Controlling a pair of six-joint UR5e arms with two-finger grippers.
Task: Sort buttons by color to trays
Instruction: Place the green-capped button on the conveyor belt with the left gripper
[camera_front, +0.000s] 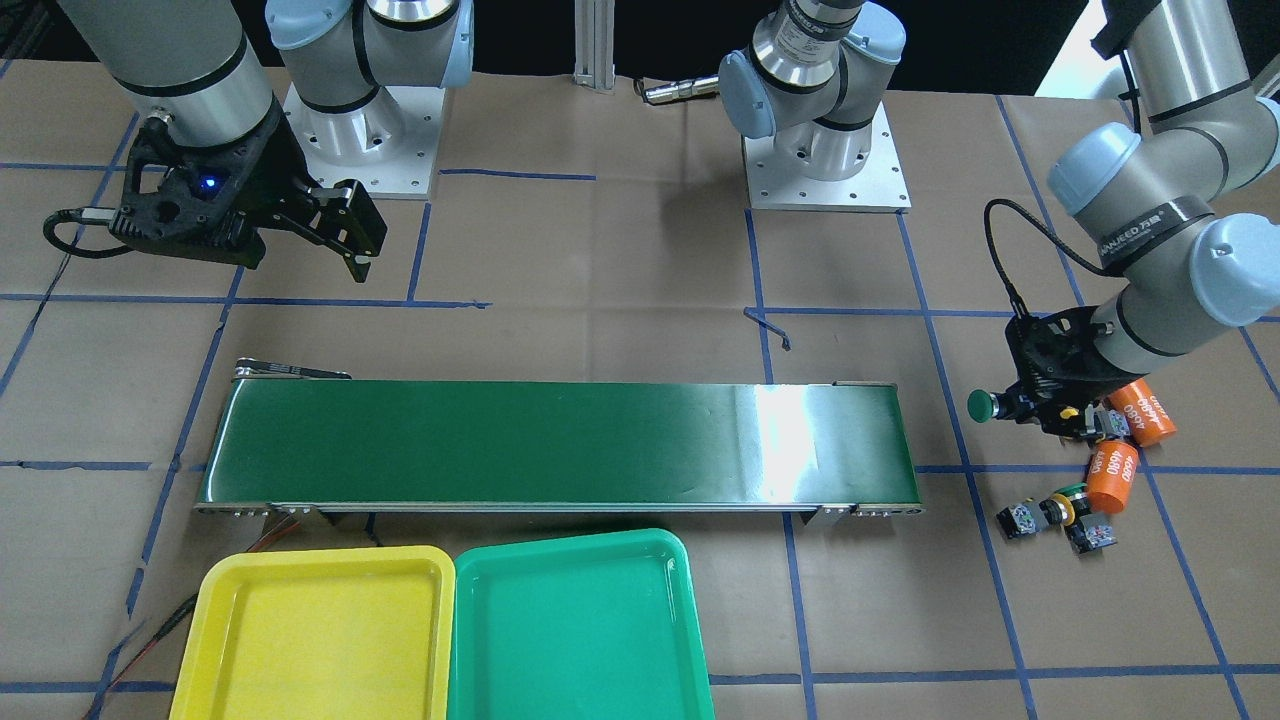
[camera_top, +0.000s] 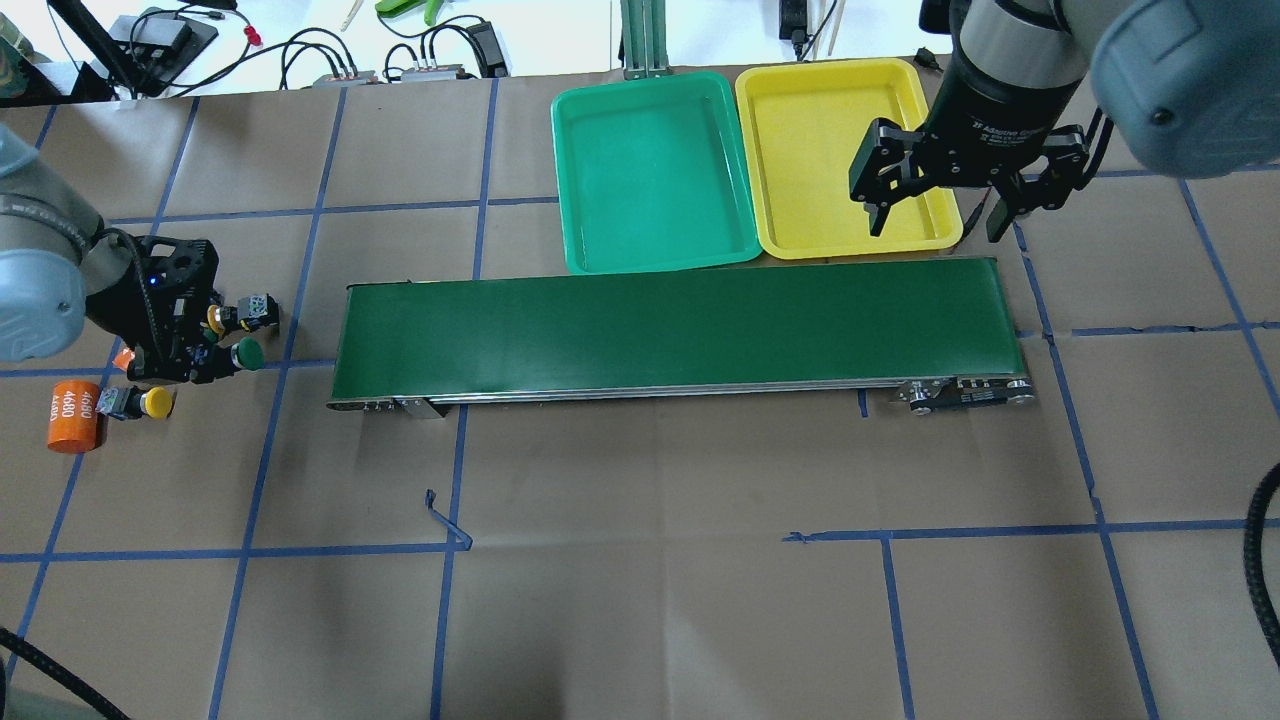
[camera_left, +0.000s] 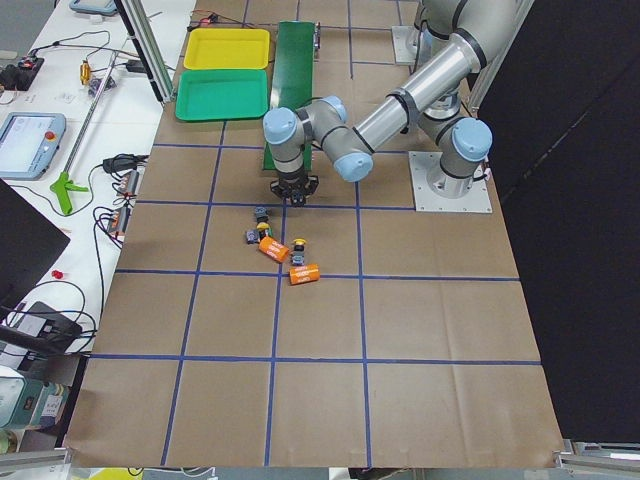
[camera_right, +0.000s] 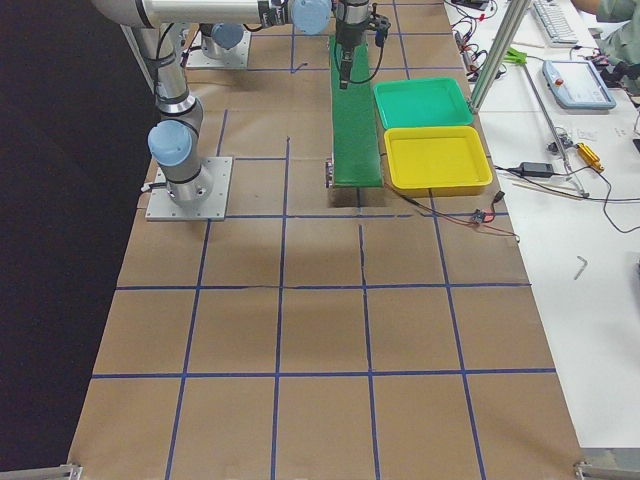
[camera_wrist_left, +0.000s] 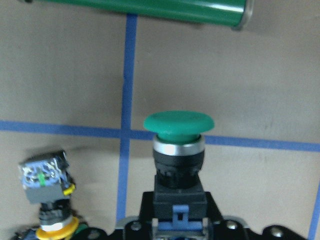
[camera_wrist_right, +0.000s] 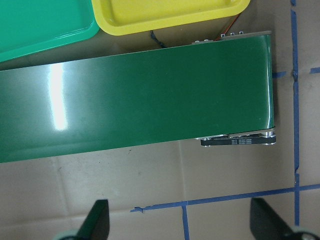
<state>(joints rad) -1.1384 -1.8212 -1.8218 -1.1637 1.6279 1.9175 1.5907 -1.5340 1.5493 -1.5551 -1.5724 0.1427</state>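
green-capped button (camera_wrist_left: 178, 150) right up close, clamped by its blocky black body in the left tool (camera_top: 205, 352), cap poking out, at nine o'clock of the conveyor belt (camera_top: 670, 325). looks light and rigid; that domed cap seems slippery, so the flat-sided body is the spot to grip. green tray (camera_top: 650, 262) and yellow tray (camera_top: 830, 243) sit at twelve o'clock of the belt. right tool (camera_top: 936, 228) hangs wide open, empty, by the yellow tray. yellow button (camera_top: 152, 402) lies at seven o'clock of the left tool.
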